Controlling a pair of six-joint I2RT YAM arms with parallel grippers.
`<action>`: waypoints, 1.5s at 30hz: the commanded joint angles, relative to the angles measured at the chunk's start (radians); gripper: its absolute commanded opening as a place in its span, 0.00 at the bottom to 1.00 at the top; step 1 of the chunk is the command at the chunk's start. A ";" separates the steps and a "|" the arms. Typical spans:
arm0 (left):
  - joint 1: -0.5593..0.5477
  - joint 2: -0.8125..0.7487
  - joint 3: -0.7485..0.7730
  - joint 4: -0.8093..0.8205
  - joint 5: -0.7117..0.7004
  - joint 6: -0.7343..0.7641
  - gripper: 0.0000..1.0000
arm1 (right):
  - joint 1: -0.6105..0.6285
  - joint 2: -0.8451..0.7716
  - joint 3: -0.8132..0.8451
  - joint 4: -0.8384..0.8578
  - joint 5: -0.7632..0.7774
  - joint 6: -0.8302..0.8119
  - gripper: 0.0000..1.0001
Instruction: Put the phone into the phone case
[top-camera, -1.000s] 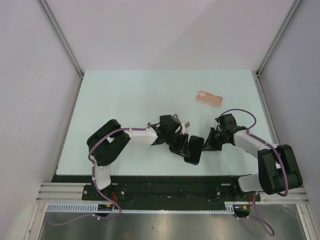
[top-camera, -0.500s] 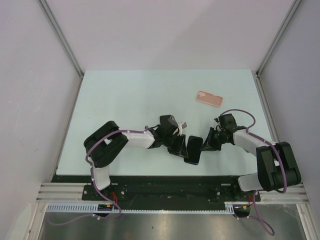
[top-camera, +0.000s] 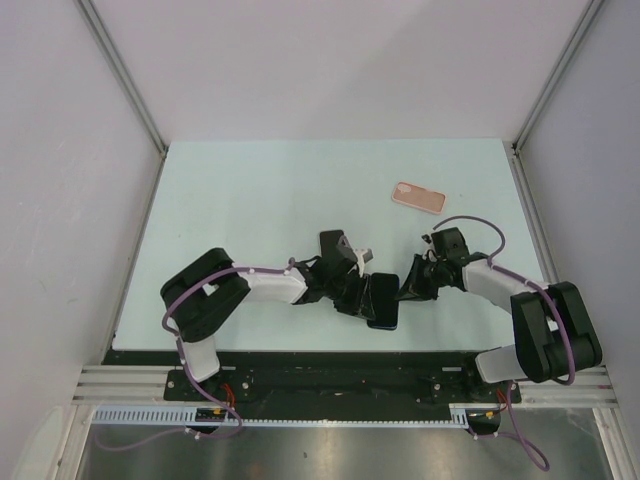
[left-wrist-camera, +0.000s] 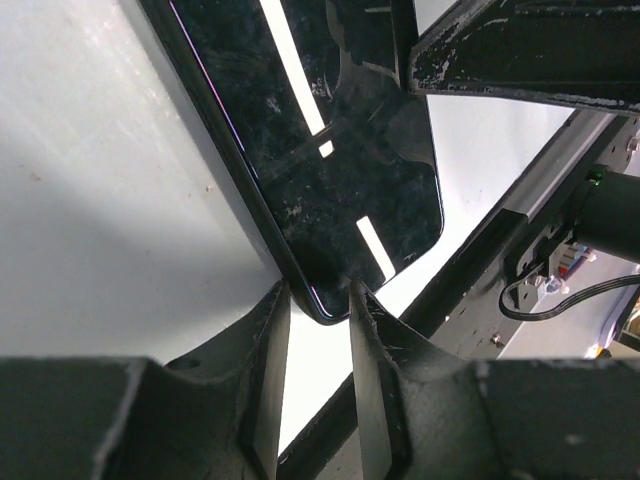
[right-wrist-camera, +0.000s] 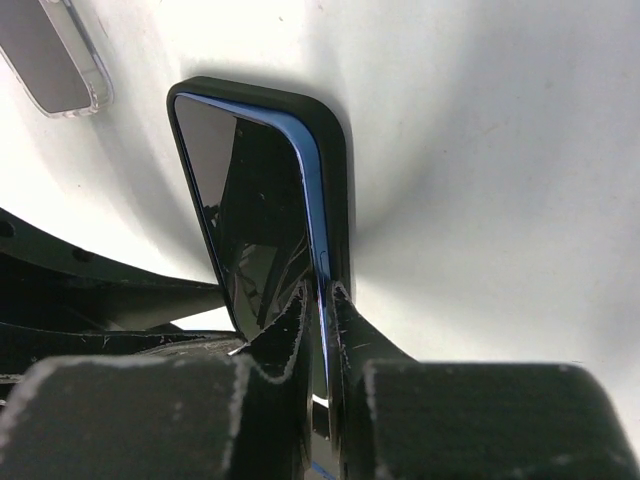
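Near the front edge of the table (top-camera: 250, 200), between the 2 arms, the dark phone (top-camera: 381, 300) sits tilted, the left gripper (left-wrist-camera: 319, 295) pinching 1 corner and the right gripper (right-wrist-camera: 320, 295) clamped narrowly on its side edge, while the pink phone case (top-camera: 418, 197) lies well apart, flat, toward the far right.

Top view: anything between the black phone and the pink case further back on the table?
Nothing visible. The black slab smartphone is gripped by the left end effector and the right end effector. The pink rectangular phone case lies beyond it, with only pale tabletop between them.
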 joint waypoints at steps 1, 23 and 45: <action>-0.045 -0.054 -0.022 0.038 0.030 -0.030 0.34 | 0.054 0.074 -0.035 0.099 0.047 -0.008 0.05; 0.088 -0.016 0.110 -0.117 -0.016 0.030 0.46 | -0.046 -0.037 -0.026 0.083 -0.082 -0.087 0.50; 0.091 0.078 0.013 0.127 0.171 -0.071 0.31 | -0.079 -0.026 -0.173 0.550 -0.492 0.195 0.57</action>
